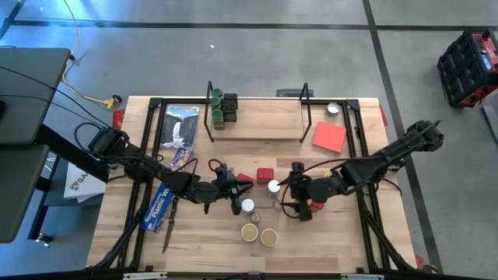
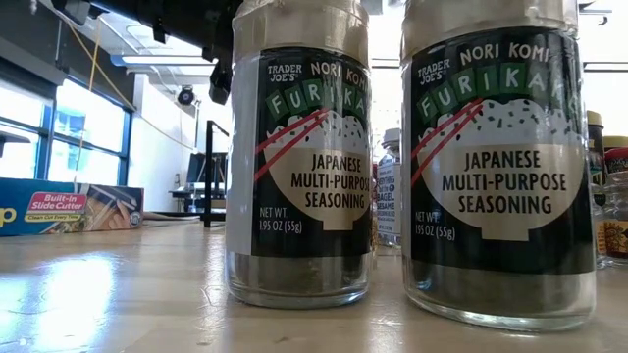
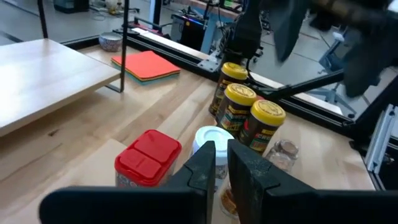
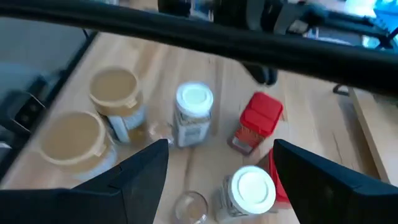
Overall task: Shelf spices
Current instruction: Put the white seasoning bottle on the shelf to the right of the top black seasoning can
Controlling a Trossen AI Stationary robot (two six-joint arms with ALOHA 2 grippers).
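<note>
Nearest the desk's (image 1: 117,233) front edge, two tan-lidded jars (image 1: 259,233) stand upright side by side, their furikake labels filling the low view. Just behind them stands a white-lidded jar (image 1: 247,206), upright; the left gripper (image 1: 236,204) hangs right beside it, its jaws drawn narrow with only a slim gap and nothing visibly held between them. Level with it to the right, the right gripper (image 1: 302,211) has its jaws spread wide and empty, looking down on a second white-lidded jar (image 4: 250,186) and a red square tin (image 4: 258,121). To the right of these, three yellow-lidded jars (image 3: 245,112) stand close together, upright. At the left, a long blue box (image 1: 159,204) lies flat, its long axis slanting from front-left toward the back-right. Farther back sits the shelf (image 1: 261,117), its long axis across the desk, with green-lidded jars (image 1: 222,107) clustered upright at its left end. A red card (image 1: 329,136) lies flat just right of the shelf.
</note>
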